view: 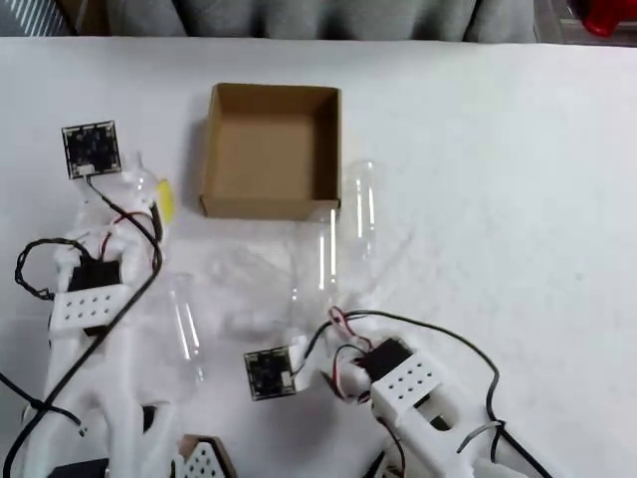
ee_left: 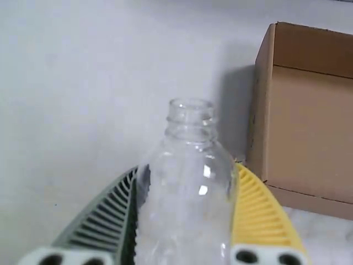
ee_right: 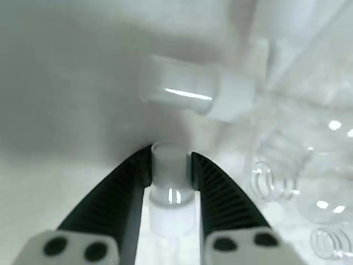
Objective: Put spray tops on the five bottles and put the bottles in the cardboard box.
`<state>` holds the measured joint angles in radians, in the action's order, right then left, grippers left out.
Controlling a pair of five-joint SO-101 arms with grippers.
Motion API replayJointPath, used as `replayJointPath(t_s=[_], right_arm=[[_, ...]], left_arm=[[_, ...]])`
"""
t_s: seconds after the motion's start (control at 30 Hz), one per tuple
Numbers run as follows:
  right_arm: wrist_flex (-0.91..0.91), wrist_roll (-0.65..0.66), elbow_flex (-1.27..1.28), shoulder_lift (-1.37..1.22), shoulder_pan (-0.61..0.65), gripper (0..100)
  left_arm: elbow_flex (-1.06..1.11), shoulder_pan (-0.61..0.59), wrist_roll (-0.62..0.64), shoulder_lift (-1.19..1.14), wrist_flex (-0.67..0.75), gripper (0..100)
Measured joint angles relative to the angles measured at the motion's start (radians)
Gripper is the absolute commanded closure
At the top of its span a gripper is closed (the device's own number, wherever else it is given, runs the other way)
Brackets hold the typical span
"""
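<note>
Bottle [ee_left: 187, 193], clear, neck open, clamped at the shoulder between the grey-green and yellow fingers [ee_left: 259, 210] of the left gripper [ee_left: 188, 168], jaws spread about as wide as the bottle's body. Held just beside the cardboard box [view: 271, 206], off its near left corner, neck pointing away from the wrist and alongside the box wall.

Spray top [ee_right: 172, 187], pale and translucent, pinched between the black fingers of the right gripper [ee_right: 171, 160], jaws almost closed on the narrow collar. Held out in front of the box, low over the white table [view: 518, 149]. Second spray top [ee_right: 196, 94] lying on its side just beyond the fingertips.

Four more clear bottles [view: 360, 209] loose on the table in front of the box, two lying by its near right corner, one just in front of its near side, the fourth farther from the box, toward the left arm. Box open at the top.
</note>
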<state>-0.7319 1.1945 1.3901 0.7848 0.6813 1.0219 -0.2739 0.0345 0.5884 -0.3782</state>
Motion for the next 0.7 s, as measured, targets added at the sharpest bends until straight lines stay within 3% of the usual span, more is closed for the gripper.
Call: replayJointPath(t_s=[0.13, 0.37, 0.6, 0.7], right_arm=[[-0.055, 0.0, -0.032, -0.008, -0.061, 98.2], [-0.295, -0.083, -0.167, 0.127, -0.336, 98.2], [-0.413, -0.086, -0.281, 0.278, -0.821, 98.2], [-0.373, 0.005, -0.288, 0.284, -1.077, 98.2]], left_arm=[[0.0, 0.0, 0.0, 0.0, 0.0, 98], [0.0, 0.0, 0.0, 0.0, 0.0, 98], [0.0, 0.0, 0.0, 0.0, 0.0, 98], [0.0, 0.0, 0.0, 0.0, 0.0, 98]])
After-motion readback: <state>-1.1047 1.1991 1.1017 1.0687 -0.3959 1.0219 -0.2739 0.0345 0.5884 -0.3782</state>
